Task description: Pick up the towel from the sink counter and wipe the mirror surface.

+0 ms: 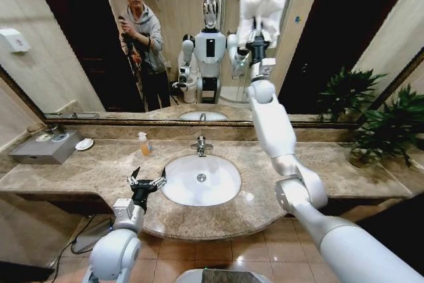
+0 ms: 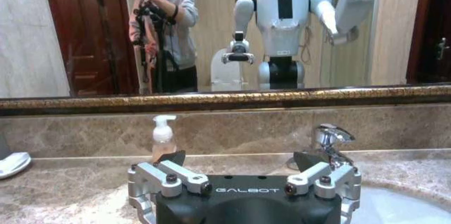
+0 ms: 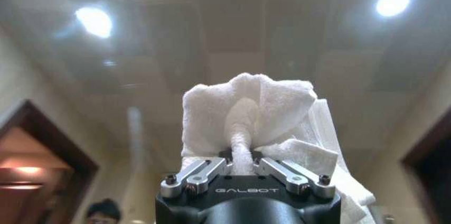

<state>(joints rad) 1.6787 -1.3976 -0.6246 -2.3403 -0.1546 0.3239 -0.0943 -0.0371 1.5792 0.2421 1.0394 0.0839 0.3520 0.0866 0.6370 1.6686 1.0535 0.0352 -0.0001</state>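
Right gripper is clenched on the towel, white terry, bunched into rumpled folds, held high against the mirror. Left gripper hangs released above the sink counter, beside the basin.

Head and wrist cameras facing mirror

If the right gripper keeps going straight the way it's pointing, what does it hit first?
Most likely the mirror. The right gripper is raised and shut on the towel, so the towel would meet the glass first. Whether it already touches is unclear.
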